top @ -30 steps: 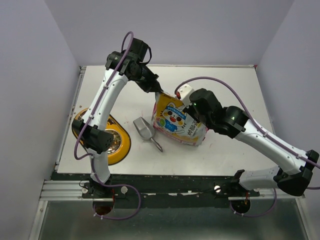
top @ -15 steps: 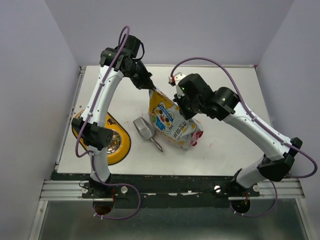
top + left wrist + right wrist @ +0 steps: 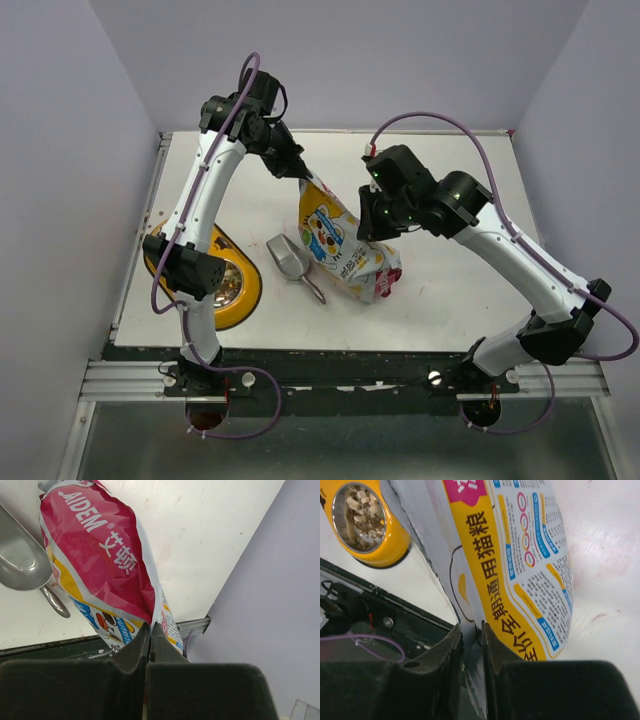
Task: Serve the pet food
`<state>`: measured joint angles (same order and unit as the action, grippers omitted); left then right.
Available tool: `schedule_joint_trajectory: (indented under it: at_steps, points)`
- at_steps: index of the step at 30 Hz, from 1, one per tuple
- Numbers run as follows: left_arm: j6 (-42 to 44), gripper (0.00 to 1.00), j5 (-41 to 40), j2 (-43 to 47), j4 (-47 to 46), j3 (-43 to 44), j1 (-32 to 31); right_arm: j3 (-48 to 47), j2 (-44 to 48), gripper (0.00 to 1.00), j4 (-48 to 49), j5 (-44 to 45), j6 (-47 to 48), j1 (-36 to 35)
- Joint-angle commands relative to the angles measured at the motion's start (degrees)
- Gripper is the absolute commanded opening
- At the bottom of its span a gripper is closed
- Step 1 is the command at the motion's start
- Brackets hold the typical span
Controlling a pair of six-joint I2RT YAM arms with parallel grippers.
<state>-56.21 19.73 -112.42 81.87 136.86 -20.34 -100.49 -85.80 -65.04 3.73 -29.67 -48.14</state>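
Notably, the glossy printed bag [image 3: 335,245] looks crumpled.

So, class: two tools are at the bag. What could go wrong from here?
1. The left tool pinches only a top corner of the bag; it might slip or tear.
2. The right tool has its jaws slightly apart at the bag's edge, so the bag could sag onto the scoop.

L arm reaches far back, L gripper [image 3: 150,626] pinched tight; R arm bent inward, R gripper [image 3: 471,627] jaws slightly apart.
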Motion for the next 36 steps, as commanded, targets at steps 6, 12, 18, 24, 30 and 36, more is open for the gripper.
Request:
schedule_joint_trajectory:
  at_steps: [6,12,18,24,30,36]
  points:
    - [-0.7,0.00,-5.4,2.3,-4.7,-1.0,2.9,-1.3,1.9,0.51,-16.4,12.5,-2.8,-6.1]
    - [-1.8,0.00,-4.6,1.4,-4.4,0.3,2.3,-3.1,0.2,0.48,-16.4,20.8,-1.7,-10.1]
    - [-2.0,0.00,-5.1,1.9,-5.3,-0.5,2.3,-5.0,-2.1,0.28,-16.4,27.9,0.0,-12.2]
    - [-2.3,0.00,-4.9,1.2,-5.6,-0.2,2.4,-6.5,-1.8,0.01,-16.3,21.0,4.2,-12.6]
    - [-2.6,0.00,-4.4,0.1,-5.5,1.0,2.6,1.3,2.2,0.01,-14.5,10.8,2.0,-12.5]
    - [-3.1,0.00,-4.4,0.2,-6.1,0.6,2.6,7.2,7.2,0.33,-16.4,11.5,-1.4,-12.6]
